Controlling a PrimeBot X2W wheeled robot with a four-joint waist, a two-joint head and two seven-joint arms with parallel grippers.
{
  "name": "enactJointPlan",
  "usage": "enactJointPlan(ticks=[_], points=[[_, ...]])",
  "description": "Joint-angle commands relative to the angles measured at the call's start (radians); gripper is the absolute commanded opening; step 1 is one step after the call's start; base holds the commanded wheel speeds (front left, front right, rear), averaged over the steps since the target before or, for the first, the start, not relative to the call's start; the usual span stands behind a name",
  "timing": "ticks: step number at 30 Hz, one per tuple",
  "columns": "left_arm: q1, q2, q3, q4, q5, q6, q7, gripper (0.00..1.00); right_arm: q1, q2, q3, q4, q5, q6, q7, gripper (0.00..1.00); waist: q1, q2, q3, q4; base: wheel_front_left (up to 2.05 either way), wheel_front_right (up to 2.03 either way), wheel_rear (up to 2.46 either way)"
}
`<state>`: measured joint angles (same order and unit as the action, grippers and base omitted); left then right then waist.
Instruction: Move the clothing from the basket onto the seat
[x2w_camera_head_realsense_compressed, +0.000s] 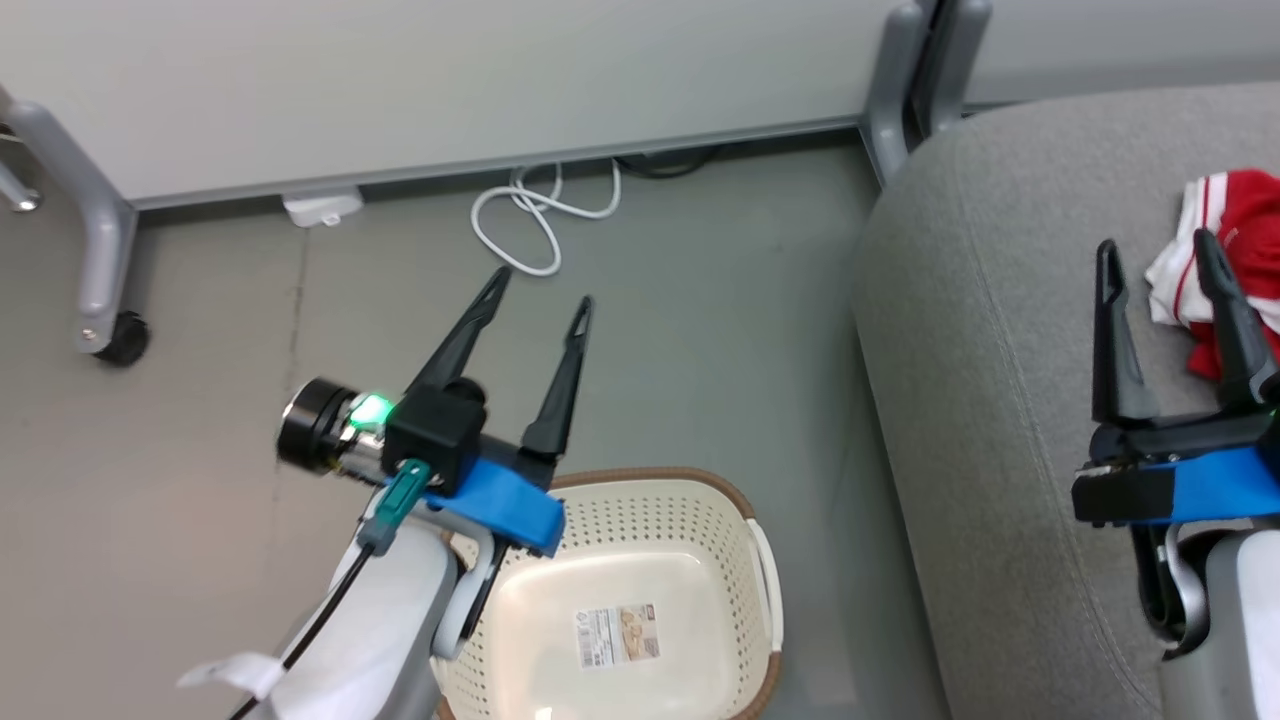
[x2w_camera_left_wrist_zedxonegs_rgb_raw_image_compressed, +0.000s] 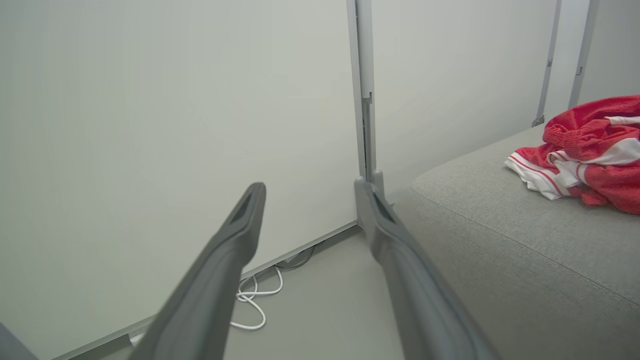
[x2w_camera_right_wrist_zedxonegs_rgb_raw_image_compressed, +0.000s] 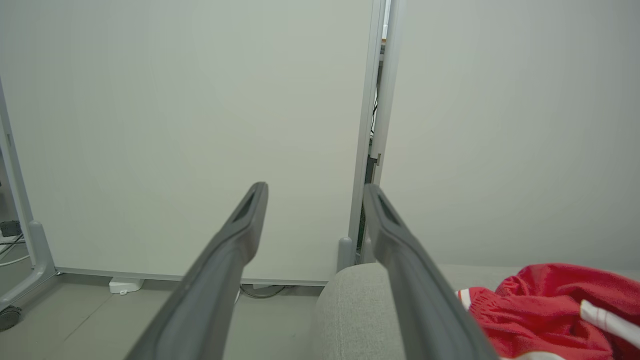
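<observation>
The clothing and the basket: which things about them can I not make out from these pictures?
- Clothing: the head view's right edge cuts it off and the right claw covers part; garment count unclear.
- Basket: the left forearm hides its left side; the bottom edge cuts its near end.
- Label: print too small.

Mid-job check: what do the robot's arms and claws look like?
Both the left claw and right claw have two long tapered dark fingers with slotted tips, a black base, a bright blue bracket and a pale forearm. The left wrist also carries a black cylinder with a green light and a teal-plugged black cable.
</observation>
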<state>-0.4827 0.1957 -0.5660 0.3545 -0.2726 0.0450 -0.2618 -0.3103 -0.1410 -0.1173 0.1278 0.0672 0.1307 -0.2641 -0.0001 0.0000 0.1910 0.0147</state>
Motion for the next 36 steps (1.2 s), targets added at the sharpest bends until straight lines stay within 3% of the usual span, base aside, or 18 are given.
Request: enactJointPlan(ticks=[1,18,36], points=[[0.015,0.005,0.01,-0.006,0.004,0.005,-0.005,1.0,0.018,0.001,0.003,-0.007,0.0,0.0,0.0,1.0,0.0001,0.0,-0.006,0.005,0.0,0.0,0.0],[0.302,0.03,0.247,-0.124,0.04,0.049,-0.005,1.0,0.214,0.064,0.056,-0.027,-0.018,0.0,0.0,1.0,0.0001,0.0,-0.152,0.073,0.0,0.0,0.0],[0.451,-0.018,0.356,-0.165,0.09,0.006,-0.005,1.0,0.357,0.09,0.053,-0.054,-0.001,0.0,0.0,1.0,0.0001,0.0,-0.215,0.087,0.0,0.0,0.0]])
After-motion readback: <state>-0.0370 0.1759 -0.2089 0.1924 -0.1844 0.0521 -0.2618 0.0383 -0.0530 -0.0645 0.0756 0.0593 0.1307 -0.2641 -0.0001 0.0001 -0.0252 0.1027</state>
